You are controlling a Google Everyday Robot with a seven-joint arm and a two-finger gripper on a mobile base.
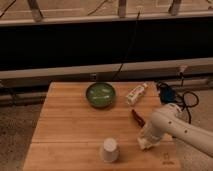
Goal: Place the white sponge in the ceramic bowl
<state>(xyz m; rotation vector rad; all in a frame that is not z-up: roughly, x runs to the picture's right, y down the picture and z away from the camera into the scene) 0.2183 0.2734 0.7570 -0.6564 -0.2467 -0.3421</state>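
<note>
The green ceramic bowl (100, 95) stands at the back middle of the wooden table (70, 125). My gripper (145, 142) is low over the table's front right, at the end of the white arm that reaches in from the right. A pale blocky shape at its tip may be the white sponge (144, 144), but I cannot tell it apart from the gripper. The gripper is well in front and to the right of the bowl.
An upturned white paper cup (109, 149) stands at the front, left of the gripper. A white labelled bottle (135, 93) lies right of the bowl. A small dark red object (137, 117) lies just behind the arm. Blue cables (167, 94) sit at the right edge.
</note>
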